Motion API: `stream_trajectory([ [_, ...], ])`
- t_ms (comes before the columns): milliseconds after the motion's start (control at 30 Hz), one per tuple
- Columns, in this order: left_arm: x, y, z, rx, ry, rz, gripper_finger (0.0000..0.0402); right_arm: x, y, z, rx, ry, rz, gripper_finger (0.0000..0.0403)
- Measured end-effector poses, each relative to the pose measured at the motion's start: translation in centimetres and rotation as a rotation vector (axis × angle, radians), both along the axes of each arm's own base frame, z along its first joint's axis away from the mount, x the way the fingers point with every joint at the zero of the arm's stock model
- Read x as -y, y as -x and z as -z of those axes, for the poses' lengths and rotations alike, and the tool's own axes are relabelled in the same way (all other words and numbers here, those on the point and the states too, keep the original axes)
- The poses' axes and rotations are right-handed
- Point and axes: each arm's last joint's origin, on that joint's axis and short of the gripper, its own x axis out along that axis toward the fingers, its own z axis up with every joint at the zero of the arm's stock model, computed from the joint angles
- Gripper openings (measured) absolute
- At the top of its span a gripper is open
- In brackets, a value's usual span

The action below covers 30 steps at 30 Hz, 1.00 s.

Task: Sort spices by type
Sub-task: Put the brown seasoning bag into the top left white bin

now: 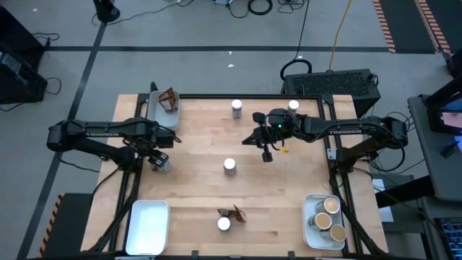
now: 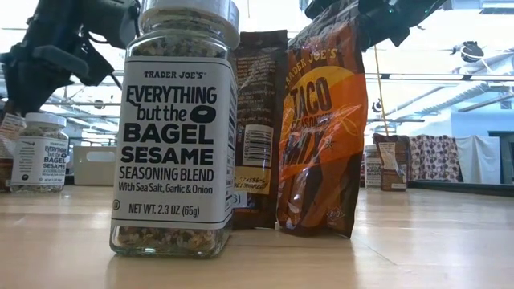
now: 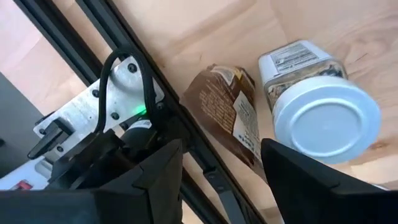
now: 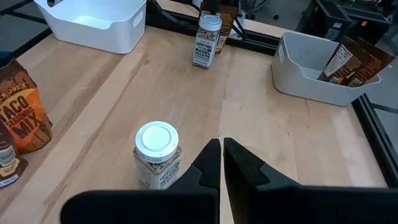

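Spices: a white-lidded jar [image 3: 323, 115] and a sachet [image 3: 230, 112] at the desk's left edge sit beneath the half-open, empty left claw [image 1: 159, 160]; only the sachet is between its fingers. The right claw [image 4: 221, 163] is shut, empty.

Far-left corner: white rectangular plastic tray [image 1: 153, 110] w/ dark brown crinkly sachets [image 1: 169, 99] in it; near-left, another white plastic tray [image 1: 148, 225]; near-right, a third white tray [image 1: 312, 230] w/ tan-lidded cylindrical jars [image 1: 328, 218] inside. White-lidded cylindrical jars: one mid-table [image 1: 229, 165], two at far edge [image 1: 237, 107], one at near edge [image 1: 224, 224] w/ a crinkly sachet [image 1: 236, 213] just beside it.
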Motion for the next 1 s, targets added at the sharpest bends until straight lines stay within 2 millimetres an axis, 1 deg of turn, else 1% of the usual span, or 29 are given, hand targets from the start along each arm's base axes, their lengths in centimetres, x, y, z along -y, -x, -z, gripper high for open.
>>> stream_trajectory([
  [233, -0.09, -0.38, 0.08, 0.039, -0.014, 0.022, 0.0171, 0.0, 0.0, 0.0, 0.0, 0.0, 0.0, 0.0],
  [600, -0.1, -0.37, 0.08, 0.038, -0.018, 0.027, 0.0104, -0.01, 0.0, 0.0, 0.0, 0.0, 0.0, 0.0],
  [800, -0.14, -0.37, 0.08, 0.037, -0.028, 0.033, 0.0042, -0.01, 0.0, 0.0, 0.0, 0.0, -0.001, 0.0],
  [900, -0.18, -0.36, 0.08, 0.036, -0.038, 0.065, 0.001, -0.01, 0.0, 0.0, 0.0, 0.0, 0.0, 0.0],
  [1000, -0.25, -0.35, 0.08, 0.033, -0.055, 0.083, 0.0008, -0.01, 0.0, 0.0, 0.0, 0.0, 0.0, 0.0],
])
